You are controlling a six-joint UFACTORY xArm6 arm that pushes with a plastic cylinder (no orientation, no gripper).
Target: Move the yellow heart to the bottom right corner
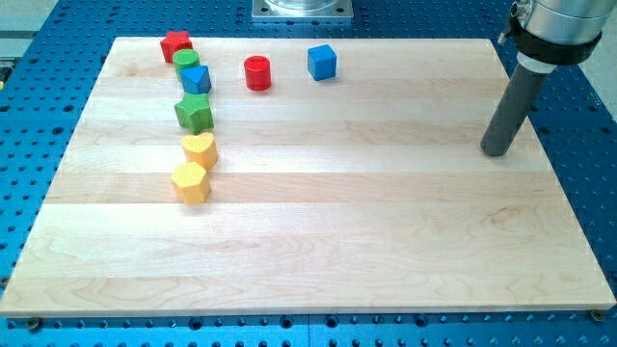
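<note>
The yellow heart (200, 149) lies on the wooden board (366, 231) at the view's left, in a column of blocks. A yellow hexagon (191, 182) sits just below it, touching or nearly so. A green star (194, 113) sits just above it. My tip (497, 151) rests on the board near the right edge, far to the right of the yellow heart and touching no block.
Higher in the left column are a blue block (197, 79), a green cylinder (186, 62) and a red star (175, 44). A red cylinder (257, 73) and a blue cube (322, 62) stand near the top edge. A blue perforated table (598, 193) surrounds the board.
</note>
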